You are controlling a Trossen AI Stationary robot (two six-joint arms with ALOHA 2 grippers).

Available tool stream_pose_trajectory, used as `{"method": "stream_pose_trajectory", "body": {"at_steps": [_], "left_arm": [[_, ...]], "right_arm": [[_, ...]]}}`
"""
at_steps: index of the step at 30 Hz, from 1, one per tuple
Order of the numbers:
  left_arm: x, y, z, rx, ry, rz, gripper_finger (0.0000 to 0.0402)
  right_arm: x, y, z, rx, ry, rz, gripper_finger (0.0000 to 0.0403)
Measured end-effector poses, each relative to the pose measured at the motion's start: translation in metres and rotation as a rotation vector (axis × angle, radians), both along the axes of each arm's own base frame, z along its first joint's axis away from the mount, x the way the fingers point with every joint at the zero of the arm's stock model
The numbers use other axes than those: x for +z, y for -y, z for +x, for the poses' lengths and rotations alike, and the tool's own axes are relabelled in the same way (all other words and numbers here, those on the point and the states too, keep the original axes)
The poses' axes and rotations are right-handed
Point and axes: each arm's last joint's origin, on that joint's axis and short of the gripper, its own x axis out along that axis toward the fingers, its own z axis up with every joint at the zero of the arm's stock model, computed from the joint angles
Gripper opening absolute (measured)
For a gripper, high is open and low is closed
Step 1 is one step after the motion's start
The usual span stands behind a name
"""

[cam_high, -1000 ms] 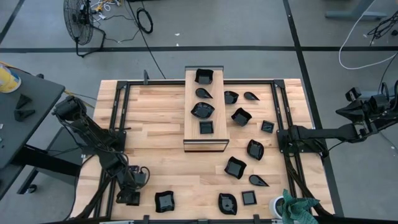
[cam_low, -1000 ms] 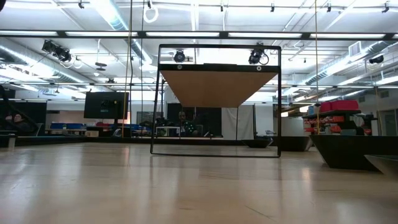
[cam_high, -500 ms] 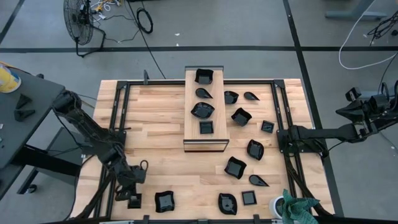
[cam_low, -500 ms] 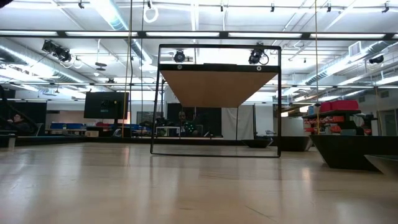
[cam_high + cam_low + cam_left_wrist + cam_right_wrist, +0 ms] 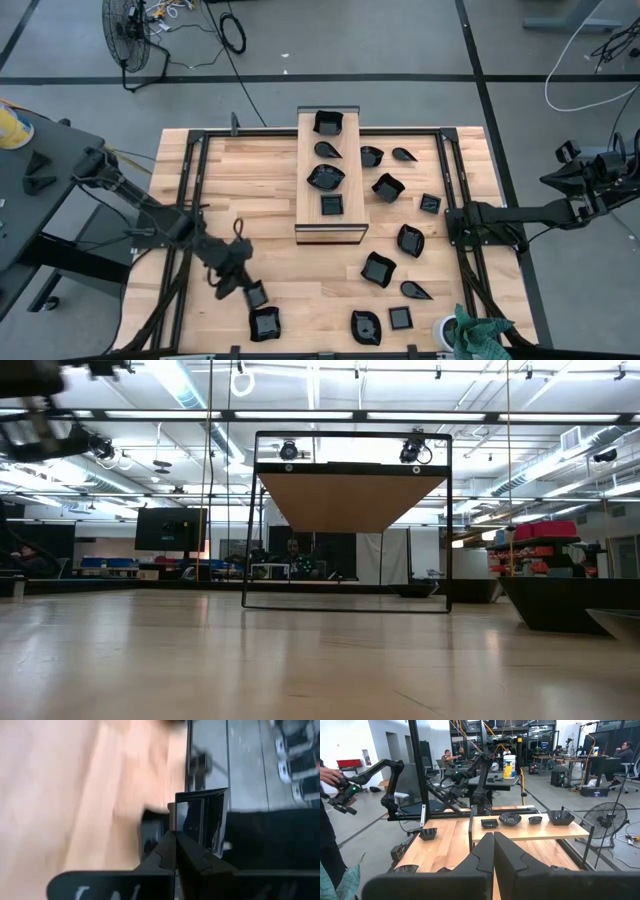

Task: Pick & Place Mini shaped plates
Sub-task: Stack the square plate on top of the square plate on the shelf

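My left gripper point(image 5: 246, 288) hangs over the table's near left part, shut on a small square black plate point(image 5: 257, 294). Another square plate point(image 5: 265, 323) lies on the table just nearer. The light wooden board point(image 5: 329, 232) at the centre far side bears several black plates point(image 5: 326, 177). More mini plates point(image 5: 378, 269) lie scattered on the table to its right and along the near edge. My right gripper point(image 5: 493, 845) waits shut and raised at the table's right side point(image 5: 452, 218), pointing level toward the board. My left gripper pinches one side's rim point(image 5: 194, 836) of the square plate point(image 5: 202, 815) between its two fingers. The fingers slant down toward the table's right. The plate sticks out beyond the fingertips, tilted on edge with its hollow showing, lifted clear of the table.
Black frame rails point(image 5: 190, 200) run along the table's left and right sides. A green cloth point(image 5: 482, 336) and a white cup point(image 5: 446, 328) sit at the near right corner. Bare wood lies between the board and the near plates point(image 5: 300, 270).
My left gripper has risen from the near left corner and swung toward the table's right and a little toward the far edge, tipping up as it went. The small square plate came with it, lifted clear of the table. My right arm has kept still.
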Motion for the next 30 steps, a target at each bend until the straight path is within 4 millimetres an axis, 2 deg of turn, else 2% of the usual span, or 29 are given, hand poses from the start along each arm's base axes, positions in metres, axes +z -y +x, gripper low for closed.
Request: {"method": "stream_pose_trajectory", "body": {"at_steps": [4,9,17,30], "left_arm": [[0.013,-0.014,0.015,0.128,0.099,-0.004,0.0005],[0.025,-0.036,0.03,0.387,0.145,-0.073,0.0004],[0.045,-0.062,0.041,0.784,0.194,-0.213,0.0003],[0.089,-0.087,0.059,0.96,0.31,-0.292,0.0003]], "right_arm": [[0.0,0.0,0.0,0.0,0.0,0.0,0.001],[0.0,0.0,0.0,0.0,0.0,0.0,0.001],[0.0,0.0,0.0,0.0,0.0,0.0,0.001],[0.0,0.0,0.0,0.0,0.0,0.0,0.001]]}}
